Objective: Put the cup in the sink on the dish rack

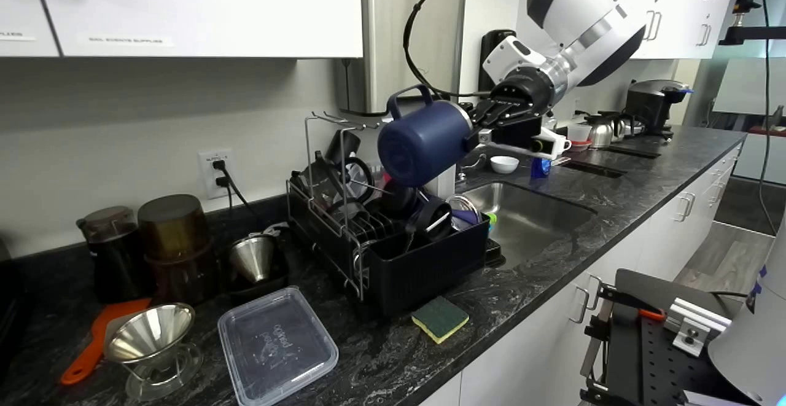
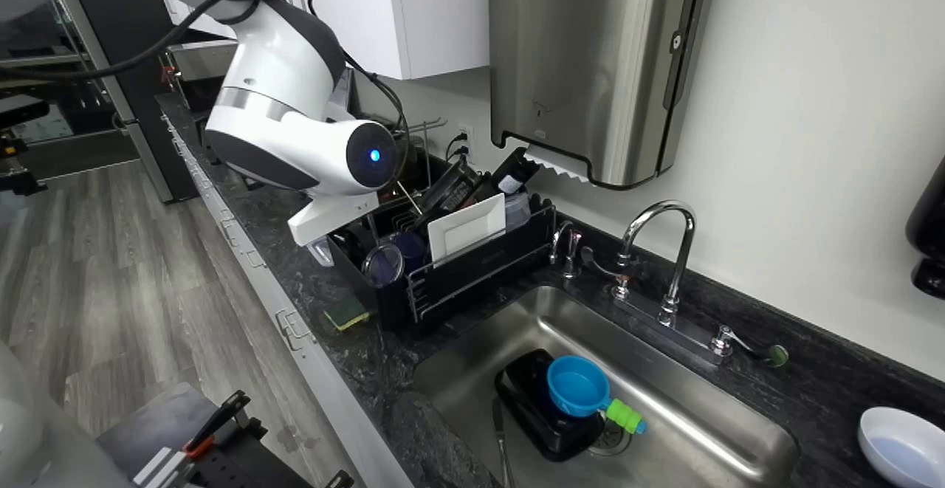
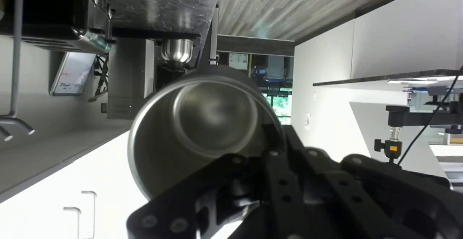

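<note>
The navy-blue cup (image 1: 424, 142) hangs tilted in the air over the dish rack (image 1: 430, 277), its handle up and its mouth toward the arm. My gripper (image 1: 474, 132) is shut on the cup's wall at the rim. In the wrist view I look into the steel-lined inside of the cup (image 3: 213, 119), and one finger stands inside the rim, the other outside. The rack (image 2: 483, 266) is crowded with dishes, and a gap separates it from the cup above. Beside it lies the steel sink (image 2: 701, 436). The arm hides cup and gripper in an exterior view.
A black tray (image 2: 528, 407) and a blue pan (image 2: 578, 385) with a green handle lie in the sink. The faucet (image 2: 683, 252) rises behind it. A sponge (image 1: 440, 319) and a clear plastic lid (image 1: 279, 347) are near the rack. The paper towel dispenser (image 2: 583, 52) hangs above.
</note>
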`<state>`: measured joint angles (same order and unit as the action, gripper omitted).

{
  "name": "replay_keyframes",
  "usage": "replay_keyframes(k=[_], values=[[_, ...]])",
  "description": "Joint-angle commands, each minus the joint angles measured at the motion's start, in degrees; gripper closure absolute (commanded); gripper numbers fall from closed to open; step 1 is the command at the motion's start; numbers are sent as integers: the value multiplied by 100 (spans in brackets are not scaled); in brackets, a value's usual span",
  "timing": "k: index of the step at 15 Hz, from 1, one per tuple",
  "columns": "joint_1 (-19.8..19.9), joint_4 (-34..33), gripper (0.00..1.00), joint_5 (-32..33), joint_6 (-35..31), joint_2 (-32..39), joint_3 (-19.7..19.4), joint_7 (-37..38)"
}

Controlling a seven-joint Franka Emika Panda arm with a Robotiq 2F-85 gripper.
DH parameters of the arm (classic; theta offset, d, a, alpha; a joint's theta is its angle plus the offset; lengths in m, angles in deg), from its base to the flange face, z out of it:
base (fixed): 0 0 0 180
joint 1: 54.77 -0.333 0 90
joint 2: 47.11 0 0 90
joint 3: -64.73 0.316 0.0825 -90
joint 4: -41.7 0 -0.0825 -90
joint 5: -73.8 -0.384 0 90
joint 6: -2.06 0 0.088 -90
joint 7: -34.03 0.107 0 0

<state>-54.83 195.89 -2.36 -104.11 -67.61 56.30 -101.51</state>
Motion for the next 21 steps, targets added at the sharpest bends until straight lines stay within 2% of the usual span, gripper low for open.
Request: replay_keyframes(k=[1,12,21], values=[[179,25,98,-322,499,124,81,-515],[362,-106,98,-446,506,624,129,-1252],[327,-746,98,-956,452,1348,271,-1387]])
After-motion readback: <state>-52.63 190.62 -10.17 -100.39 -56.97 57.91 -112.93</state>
